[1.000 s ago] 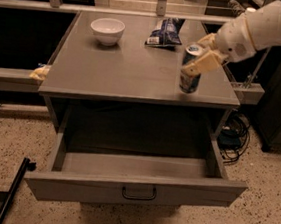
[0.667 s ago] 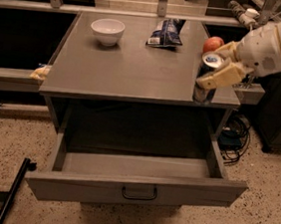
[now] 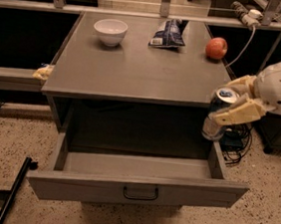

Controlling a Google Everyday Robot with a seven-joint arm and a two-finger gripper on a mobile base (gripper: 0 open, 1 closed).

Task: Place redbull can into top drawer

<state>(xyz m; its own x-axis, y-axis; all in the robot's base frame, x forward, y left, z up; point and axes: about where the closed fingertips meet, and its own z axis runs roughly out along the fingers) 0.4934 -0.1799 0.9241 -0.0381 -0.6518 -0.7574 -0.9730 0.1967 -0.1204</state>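
The redbull can (image 3: 219,115), slim, blue and silver with a silver top, is held upright in my gripper (image 3: 230,104), off the table's front right corner and above the drawer's right side wall. The gripper's cream fingers (image 3: 240,113) are shut on the can, and its white arm body comes in from the right edge. The top drawer (image 3: 137,190) is pulled open below the table; it is grey, wide and shallow, with a dark wire handle (image 3: 140,193) centred on its front. Its inside shows nothing in it.
On the grey table (image 3: 135,71) stand a white bowl (image 3: 110,31) at the back left, a blue snack bag (image 3: 168,33) at the back middle and a red apple (image 3: 216,48) at the back right. Cables (image 3: 235,144) lie on the floor right of the drawer. A black bar (image 3: 14,191) lies at the lower left.
My gripper has carried the can from the table's right front area out past the front right corner, so that it now hangs over the open drawer's right side.
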